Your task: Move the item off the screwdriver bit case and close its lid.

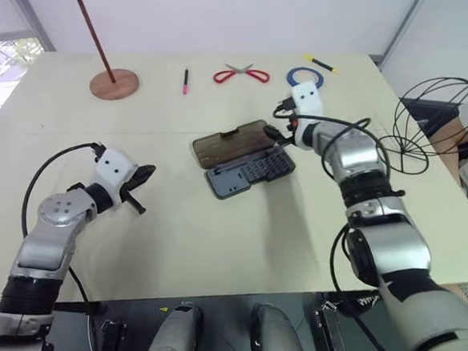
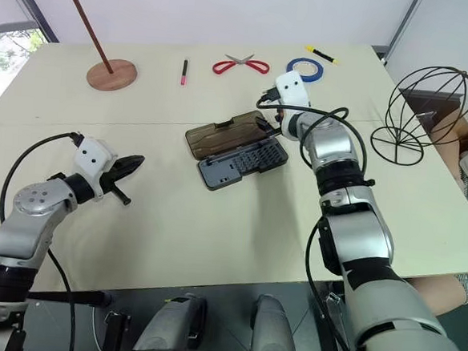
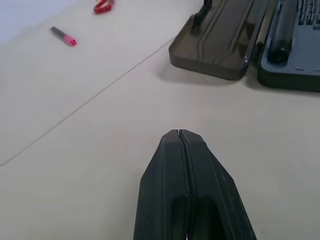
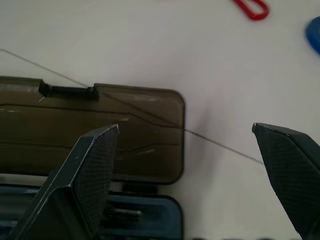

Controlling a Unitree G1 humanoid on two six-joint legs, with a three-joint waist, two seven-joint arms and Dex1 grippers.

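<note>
The screwdriver bit case [image 2: 235,155] lies open at the middle of the worktop [image 2: 215,222], its lid [image 2: 225,136] flat at the tray's 11 o'clock, and the wire globe item [image 2: 421,116] stands well apart at the case's 3 o'clock near the worktop's edge. The right gripper [image 4: 187,165] hangs over the lid's end with fingers spread wide — its wrist view shows the small black latch [image 4: 67,90] and one rounded corner. The left gripper [image 3: 178,134], at the case's 8 o'clock, is pressed together on nothing — its wrist view catches a pink pen [image 3: 63,36].
</note>
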